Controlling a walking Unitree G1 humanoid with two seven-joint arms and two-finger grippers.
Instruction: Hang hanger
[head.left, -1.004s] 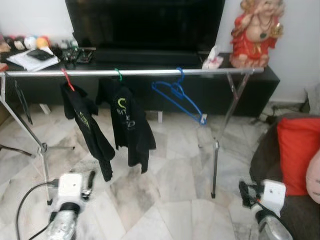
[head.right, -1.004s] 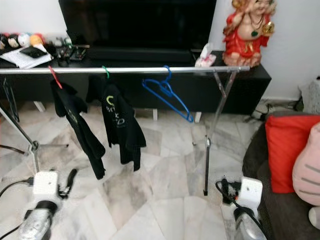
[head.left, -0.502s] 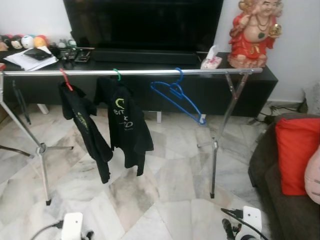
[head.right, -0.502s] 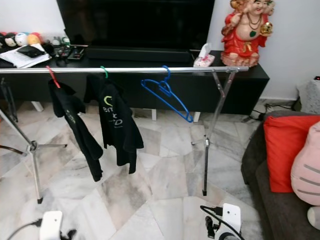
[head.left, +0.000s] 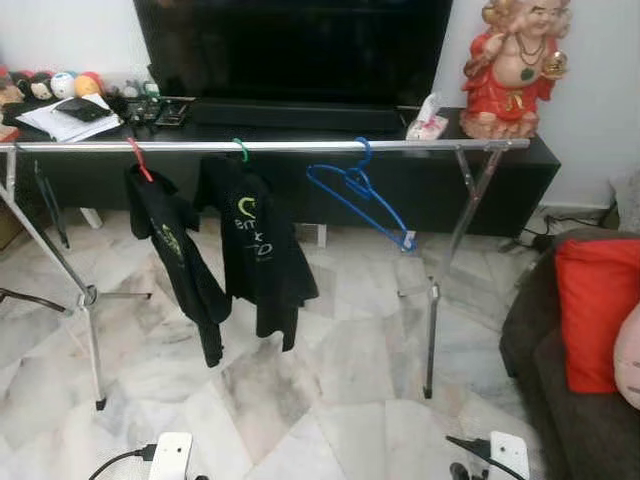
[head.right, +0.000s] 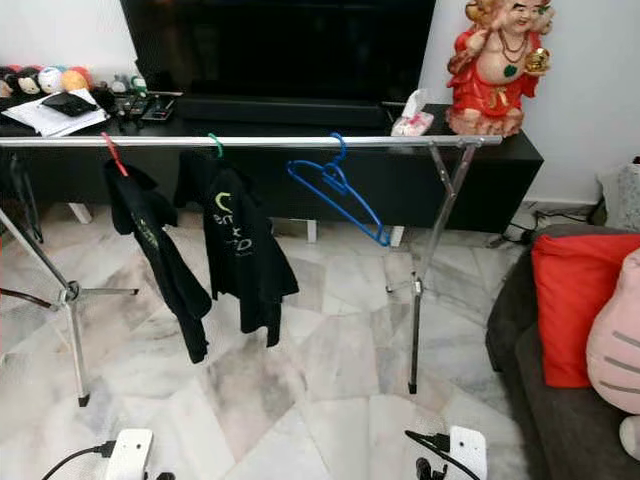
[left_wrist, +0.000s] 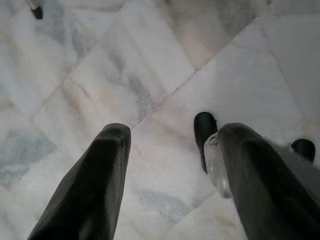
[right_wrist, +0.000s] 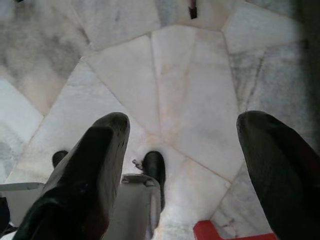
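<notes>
A marble floor fills the lower frame, a dark TV table the top. Across the upper frame runs a silver rail: two black shirts hang at left, the bare blue hanger at centre, a red statue behind at upper right. Left end effector and right end effector both point at the floor, fingers apart
</notes>
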